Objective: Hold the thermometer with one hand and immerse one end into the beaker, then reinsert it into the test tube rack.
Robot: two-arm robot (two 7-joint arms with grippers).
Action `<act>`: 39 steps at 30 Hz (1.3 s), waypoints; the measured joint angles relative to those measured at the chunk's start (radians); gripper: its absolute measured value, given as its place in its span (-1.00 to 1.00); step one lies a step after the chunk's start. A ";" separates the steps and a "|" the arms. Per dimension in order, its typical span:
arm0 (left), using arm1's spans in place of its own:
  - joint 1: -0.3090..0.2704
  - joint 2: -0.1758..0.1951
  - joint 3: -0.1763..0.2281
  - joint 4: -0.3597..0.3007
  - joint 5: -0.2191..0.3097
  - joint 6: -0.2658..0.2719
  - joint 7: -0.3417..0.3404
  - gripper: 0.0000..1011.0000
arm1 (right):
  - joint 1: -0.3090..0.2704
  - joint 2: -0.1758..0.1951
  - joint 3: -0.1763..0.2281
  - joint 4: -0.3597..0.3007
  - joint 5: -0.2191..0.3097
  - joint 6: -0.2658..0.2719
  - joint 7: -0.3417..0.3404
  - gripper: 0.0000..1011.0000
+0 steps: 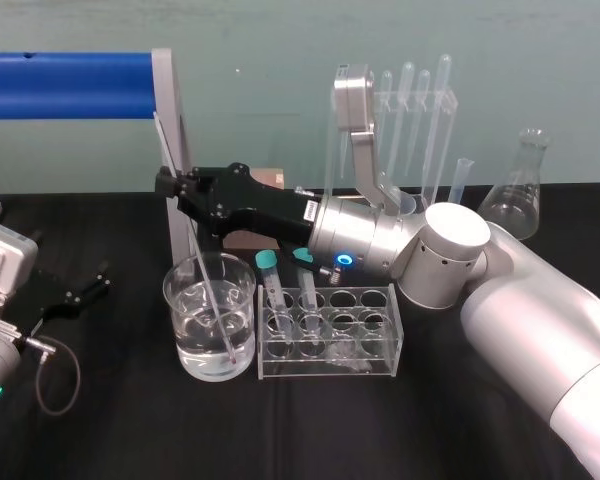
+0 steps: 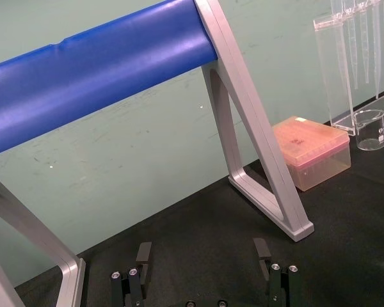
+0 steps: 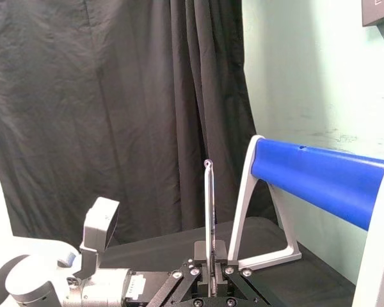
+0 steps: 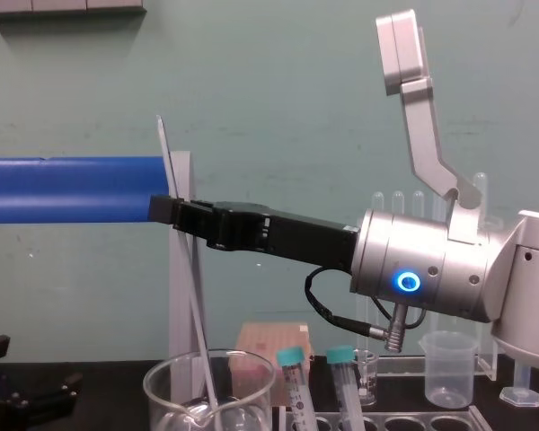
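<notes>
1. Right gripper (image 1: 170, 187): extended from the right across the rack, above the beaker (image 1: 185, 330), level with the blue roll (image 1: 65, 85). Fingers pressed onto the thermometer (image 1: 202, 262), pinching it roughly a third of the way down from its top.
2. Thermometer: tilted, top leaning toward the table's (image 1: 130, 430) left and back edges. Lower end inside the beaker, under the surface of the clear liquid and near the bottom on the rack side; contact with the bottom not discernible. Chest view: rod (image 4: 194, 296) running down from the gripper (image 4: 164, 212) into the beaker's mouth (image 4: 162, 382).
3. Right wrist view: rod (image 3: 209, 211) standing up from between the clamped fingers (image 3: 219, 252).
4. Beaker: around the middle of the table's depth, left of centre, about half full, just beside the left end of the test tube rack (image 1: 380, 335).
5. Rack: two teal-capped tubes (image 1: 268, 265) in its left-hand holes.
6. Left gripper (image 1: 98, 280): low at the table's left edge, well apart from the beaker, fingers (image 2: 144, 252) spread.
7. Back edge of table: pipette stand (image 1: 415, 100), conical flask (image 1: 515, 190), small plastic beaker (image 4: 447, 368), pink tip box (image 2: 310, 150).
</notes>
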 joint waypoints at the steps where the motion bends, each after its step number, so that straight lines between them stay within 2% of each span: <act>1: 0.000 0.000 0.000 0.000 0.000 0.000 0.000 0.99 | -0.001 0.001 -0.001 -0.001 0.000 0.000 0.000 -0.89; 21: 0.000 0.000 0.000 0.000 0.000 0.000 0.000 0.99 | -0.009 0.006 -0.006 -0.019 0.001 0.001 -0.008 -0.89; 39: 0.000 0.000 0.000 0.000 0.000 0.000 0.000 0.99 | -0.006 0.004 -0.005 -0.007 0.002 -0.001 -0.008 -0.89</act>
